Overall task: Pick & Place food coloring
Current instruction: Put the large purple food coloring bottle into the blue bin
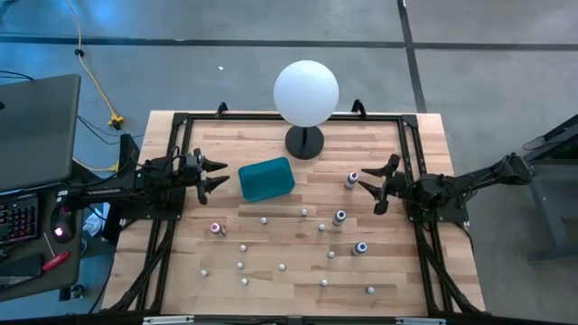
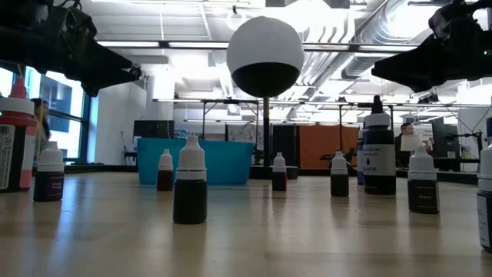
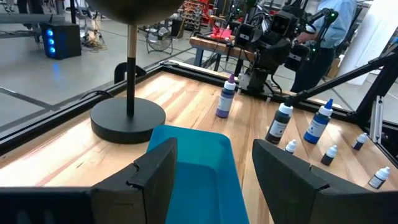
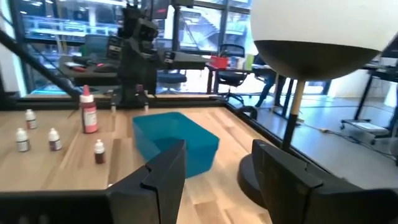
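Hidden or unclear: in the low view the big white globe on a black stand (image 2: 265, 55) is cut by no edge, but the teal rectangular plastic tray (image 2: 201, 160) behind the bottles shows only its side wall, so its inside cannot be judged there. In the high view the tray (image 1: 266, 179) lies near the table's middle, just beside the globe's stand base (image 1: 304, 142); its inside reads as plain teal with no bottle visible. The left wrist view shows the tray's floor bare as far as the picture reaches; the near part is cut off by the fingers.

Food coloring: the small bottles stand upright and scattered over the light wooden slatted table (image 1: 271, 253), all outside the tray. Larger ones include a red-topped bottle (image 1: 216, 228) on the left half and three dark-topped bottles on the right half (image 1: 350, 180), (image 1: 340, 217), (image 1: 360, 247). The tiny white-capped bottles (image 1: 282, 267) are too small for their colours to be made out from above.

Left gripper (image 1: 219, 172): above the table's left side, just beside the tray, jaws spread wide, holding nothing.

Right gripper (image 1: 372, 188): above the right side, near the dark-topped bottles, jaws spread wide, holding nothing.
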Controlling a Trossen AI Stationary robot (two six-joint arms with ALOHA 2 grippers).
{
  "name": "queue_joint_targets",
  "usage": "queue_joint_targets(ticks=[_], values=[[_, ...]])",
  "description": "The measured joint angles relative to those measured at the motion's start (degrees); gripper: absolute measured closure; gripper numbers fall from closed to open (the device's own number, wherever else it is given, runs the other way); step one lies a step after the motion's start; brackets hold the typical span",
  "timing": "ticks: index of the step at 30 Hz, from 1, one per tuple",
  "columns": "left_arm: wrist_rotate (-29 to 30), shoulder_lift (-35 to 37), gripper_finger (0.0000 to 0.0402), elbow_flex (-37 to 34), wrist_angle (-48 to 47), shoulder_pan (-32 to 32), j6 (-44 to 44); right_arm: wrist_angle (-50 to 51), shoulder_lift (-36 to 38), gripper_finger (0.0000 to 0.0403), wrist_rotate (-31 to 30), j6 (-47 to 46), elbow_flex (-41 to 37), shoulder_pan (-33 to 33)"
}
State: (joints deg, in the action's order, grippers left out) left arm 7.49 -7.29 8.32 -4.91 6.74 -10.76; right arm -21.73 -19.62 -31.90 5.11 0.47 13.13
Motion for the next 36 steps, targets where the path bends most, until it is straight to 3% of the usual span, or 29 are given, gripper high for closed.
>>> queue_joint_targets(ticks=[11,17,36], values=[[0.12,0.00,0.0195,0.00,0.00,0.00,-0.01,-0.42,-7.34,0.0237,0.70,-2.25,4.08,-0.20],[0.11,0.00,0.0195,0.00,0.02,0.00,-0.02,-0.47,-13.56,0.0238,1.79,-1.98,7.92,-3.74],[0.07,0.00,0.0195,0.00,0.02,0.00,-0.02,0.06,-27.31,0.0238,4.41,-3.59,7.96,-11.80]])
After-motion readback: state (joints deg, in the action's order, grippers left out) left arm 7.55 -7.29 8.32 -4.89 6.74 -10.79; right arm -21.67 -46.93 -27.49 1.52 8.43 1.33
